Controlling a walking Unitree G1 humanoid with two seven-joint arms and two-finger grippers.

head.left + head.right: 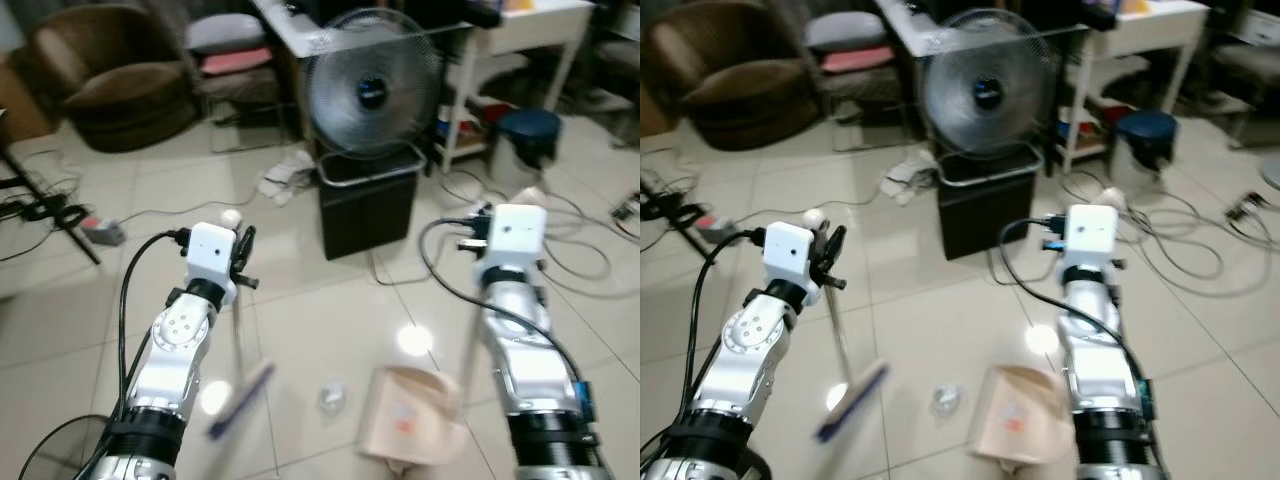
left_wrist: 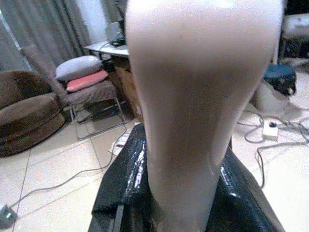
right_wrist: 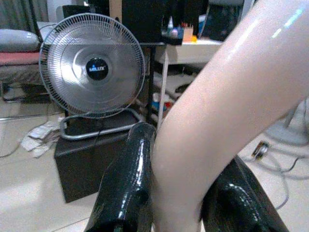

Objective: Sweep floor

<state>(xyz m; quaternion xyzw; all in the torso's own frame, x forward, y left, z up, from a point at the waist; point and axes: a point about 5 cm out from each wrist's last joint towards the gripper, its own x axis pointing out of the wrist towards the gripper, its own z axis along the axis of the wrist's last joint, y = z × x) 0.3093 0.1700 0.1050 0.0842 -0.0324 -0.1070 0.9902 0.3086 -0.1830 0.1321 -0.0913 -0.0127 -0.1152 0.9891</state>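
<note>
Left gripper [image 1: 243, 262] clamps a slim broom [image 1: 240, 398]; right gripper [image 3: 181, 193] grips a beige plastic dustpan [image 1: 410, 415].
Crumpled clear wrapper [image 1: 332, 398] lies on glossy tiles just beside the dustpan; round wire-grilled fan [image 1: 372, 92] beyond.

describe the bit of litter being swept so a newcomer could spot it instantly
Start at the big silver fan on its black box, then drop down the tiled floor toward the robot. Between the purple-bristled broom head and the beige dustpan lies a small, crumpled clear scrap, the lone glossy bit between them.

Soft indoor light, floor glare, blur.
</note>
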